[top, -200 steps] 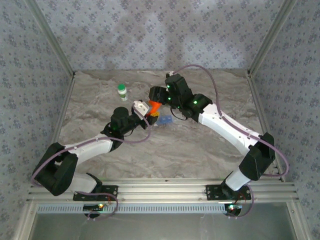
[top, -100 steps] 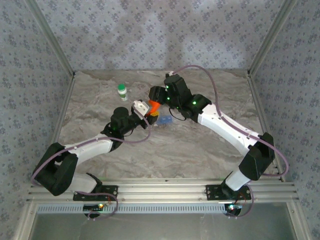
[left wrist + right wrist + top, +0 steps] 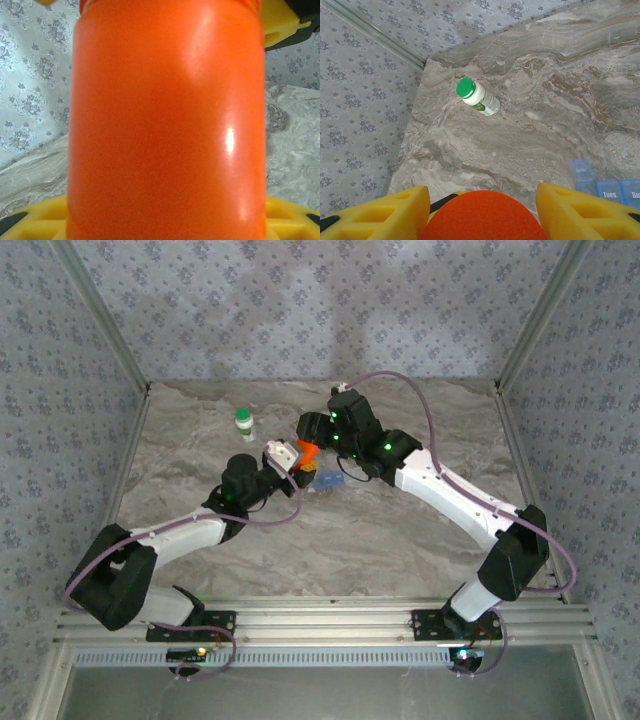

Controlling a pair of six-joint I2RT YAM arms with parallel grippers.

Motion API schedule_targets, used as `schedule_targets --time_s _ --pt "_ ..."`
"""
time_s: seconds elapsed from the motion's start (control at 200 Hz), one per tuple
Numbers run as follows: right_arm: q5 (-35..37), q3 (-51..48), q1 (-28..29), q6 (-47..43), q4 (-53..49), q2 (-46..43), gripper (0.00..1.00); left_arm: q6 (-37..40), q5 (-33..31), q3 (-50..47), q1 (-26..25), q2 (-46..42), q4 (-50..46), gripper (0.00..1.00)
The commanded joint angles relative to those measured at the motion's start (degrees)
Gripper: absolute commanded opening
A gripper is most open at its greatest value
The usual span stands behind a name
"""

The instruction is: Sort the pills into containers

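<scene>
Orange bottle shared between both arms, pill box waiting beside it

The white bottle with green cap [image 3: 244, 422] stands well apart at the left. The left gripper [image 3: 298, 462] is clamped on the orange bottle [image 3: 165, 125]. The right gripper [image 3: 482, 200] brackets the bottle's top, though whether its pads press on it I cannot tell. The pill box [image 3: 328, 480] lies on the table just right of the bottle. Against the earlier top view hardly anything has shifted, so opening is probably still in hand and sorting not begun

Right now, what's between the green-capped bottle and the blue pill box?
Only bare marble table between green-capped bottle and pill box, in the right wrist view.
</scene>
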Motion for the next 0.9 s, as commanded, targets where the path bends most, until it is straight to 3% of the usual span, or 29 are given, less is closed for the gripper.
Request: schedule_targets --time_s 0.0,0.21,0.53,0.735,0.895 --pt "1.57 -1.16 0.36 1.30 0.81 -0.56 0.59 -1.07 -0.43 1.06 -0.31 0.09 4.31 0.00" --pt "1.69 -2.39 0.51 2.66 2.37 -0.90 0.55 -1.52 -0.39 1.06 -0.25 0.36 4.76 0.00" --pt "1.56 -6.18 0.37 2.34 7.39 -3.40 0.39 -1.46 -0.75 0.97 -0.22 0.12 4.40 0.00" --pt "-9.85 -13.18 -3.13 -5.42 20.03 -6.77 0.34 -2.46 3.11 1.04 0.89 -1.38 3.45 0.00" --pt "-21.04 -21.44 -8.84 -10.52 31.25 -9.81 0.15 -4.52 9.66 0.79 3.06 -2.05 3.26 0.00"
